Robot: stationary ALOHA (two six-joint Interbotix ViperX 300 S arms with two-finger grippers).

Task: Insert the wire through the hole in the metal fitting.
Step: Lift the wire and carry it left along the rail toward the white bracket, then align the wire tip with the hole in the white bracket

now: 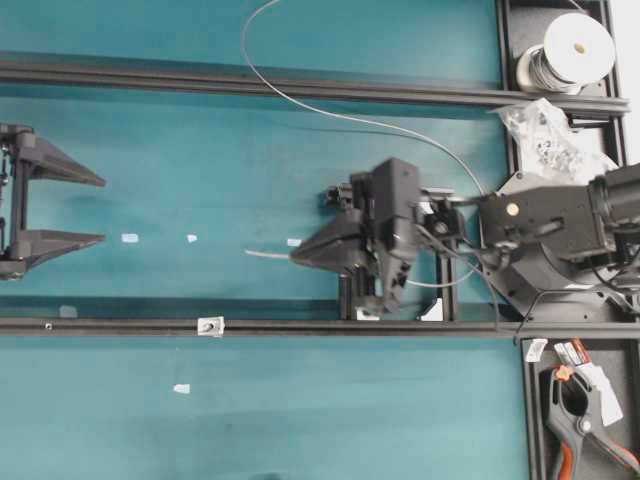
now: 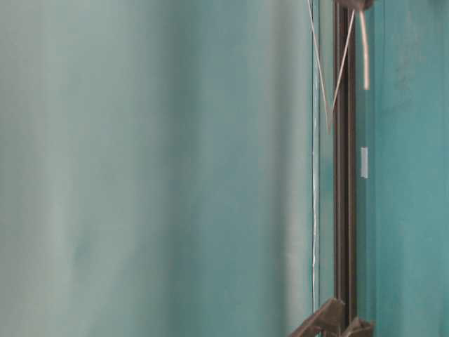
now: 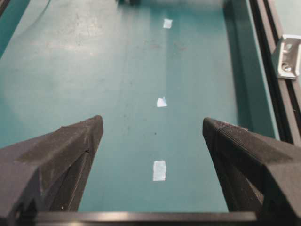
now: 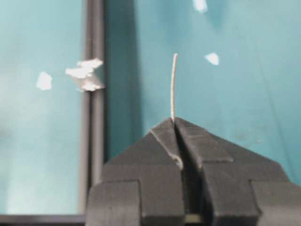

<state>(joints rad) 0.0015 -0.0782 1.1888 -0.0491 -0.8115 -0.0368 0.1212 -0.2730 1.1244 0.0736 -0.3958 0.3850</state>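
Observation:
The thin silver wire (image 1: pixel 340 117) runs from the spool in a long arc to my right gripper (image 1: pixel 294 257), which is shut on it mid-table. A short end of wire (image 4: pixel 173 84) sticks out past the closed fingertips (image 4: pixel 164 129), pointing left. The small shiny metal fitting (image 1: pixel 209 326) sits on the near black rail, left of and below that wire end, apart from it. Its hole (image 1: pixel 210 325) is only a dark spot. The fitting (image 3: pixel 289 56) also shows at the right edge of the left wrist view. My left gripper (image 1: pixel 104 210) stands open at the far left, holding nothing.
A white-topped spool (image 1: pixel 575 50) and a bag of small parts (image 1: pixel 545 135) lie at the back right. An orange-and-black clamp (image 1: pixel 580 425) lies front right. Two black rails (image 1: pixel 250 85) cross the teal table. White tape marks (image 1: pixel 129 238) dot the surface.

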